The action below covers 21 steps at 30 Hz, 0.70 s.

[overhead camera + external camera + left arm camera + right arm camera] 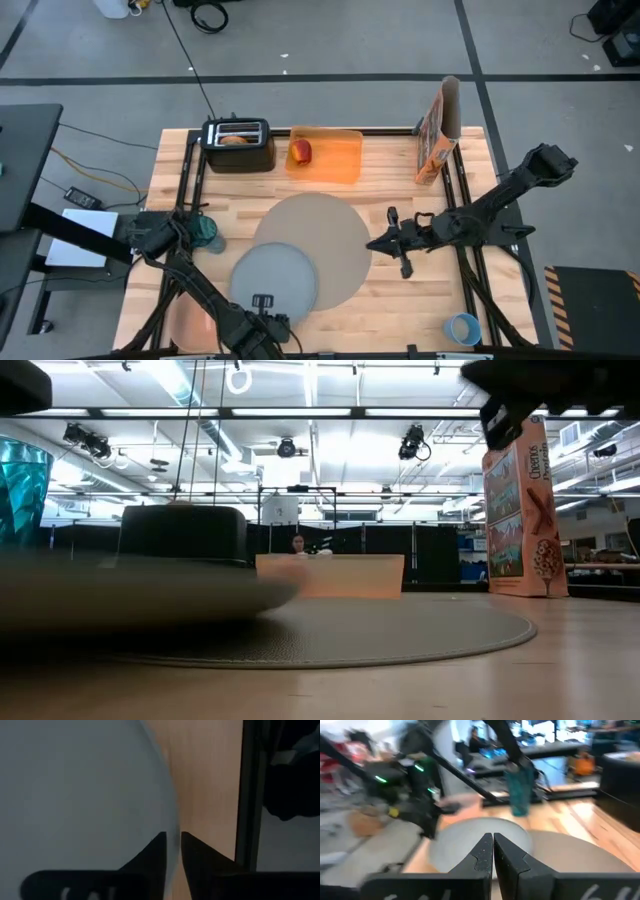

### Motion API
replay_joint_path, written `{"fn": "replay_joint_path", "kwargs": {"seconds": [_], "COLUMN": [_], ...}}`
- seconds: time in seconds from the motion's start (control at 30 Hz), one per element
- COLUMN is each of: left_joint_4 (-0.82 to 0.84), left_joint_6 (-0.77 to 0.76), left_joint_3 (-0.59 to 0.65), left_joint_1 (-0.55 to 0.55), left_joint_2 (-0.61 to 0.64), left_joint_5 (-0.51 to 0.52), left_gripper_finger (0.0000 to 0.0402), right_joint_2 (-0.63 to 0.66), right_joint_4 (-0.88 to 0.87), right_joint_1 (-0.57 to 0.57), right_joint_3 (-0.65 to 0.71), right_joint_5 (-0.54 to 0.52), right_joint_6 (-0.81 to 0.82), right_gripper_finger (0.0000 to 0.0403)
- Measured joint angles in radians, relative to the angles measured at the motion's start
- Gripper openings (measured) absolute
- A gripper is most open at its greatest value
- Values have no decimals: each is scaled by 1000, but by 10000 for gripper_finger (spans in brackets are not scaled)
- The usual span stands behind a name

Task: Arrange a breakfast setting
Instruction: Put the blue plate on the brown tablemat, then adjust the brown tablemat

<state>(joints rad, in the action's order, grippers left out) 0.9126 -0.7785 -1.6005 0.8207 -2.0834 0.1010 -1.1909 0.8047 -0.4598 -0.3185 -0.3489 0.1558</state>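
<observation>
The grey round plate (275, 280) lies with its far part over the near-left edge of the large taupe mat (320, 240). My left gripper (262, 303) is at the plate's near rim, shut on it. My right gripper (385, 243) is shut and empty above the mat's right edge. The red apple (300, 150) sits on the orange tray (335, 160). The bagel (235, 139) sticks out of the black toaster (238, 145). The small blue cup (462, 327) stands at the near right. The pale pink bowl (190, 320) is at the near left, partly under my left arm. The spoon is not in view. My left gripper (172, 836) has the plate's near rim (172, 822) between its two fingers, one finger over the plate's face and one outside the rim. The fingers come from the table's near side. Whether the plate is lifted off the table, I cannot tell.
A cereal box (437, 130) stands at the far right, beside the tray. A teal glass (207, 230) stands at the left, near my left arm's base. In the low view the plate (130, 595) is close on the left and the mat (400, 630) spreads behind it.
</observation>
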Motion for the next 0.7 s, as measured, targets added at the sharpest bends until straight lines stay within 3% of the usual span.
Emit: {"fn": "replay_joint_path", "kwargs": {"seconds": [0.13, 0.23, 0.33, 0.43, 0.53, 0.7], "left_joint_4": [21, 38, 35, 18, -86, -445], "left_joint_6": [25, 88, 171, 254, 335, 450], "left_joint_3": [0, 0, 0, 0, 44, 244], "left_joint_1": [-29, -49, -61, -72, -82, -126], "left_joint_2": [18, 61, 117, 173, 227, 291], "left_joint_5": [-90, -95, 12, 162, 286, 310], "left_gripper_finger": [106, 121, 124, 125, 125, 125], "right_joint_2": [-153, -259, -350, -438, -510, -598], "right_joint_4": [-17, -175, -416, -549, -549, -539], "right_joint_1": [11, 23, 55, 100, 152, 249], "right_joint_3": [-103, -234, -366, -450, -478, -478], "right_joint_5": [0, 5, 5, 5, 30, 42], "right_joint_6": [-45, -70, -69, -46, -44, 2], "right_gripper_finger": [31, 30, 24, 17, 11, 10]}}
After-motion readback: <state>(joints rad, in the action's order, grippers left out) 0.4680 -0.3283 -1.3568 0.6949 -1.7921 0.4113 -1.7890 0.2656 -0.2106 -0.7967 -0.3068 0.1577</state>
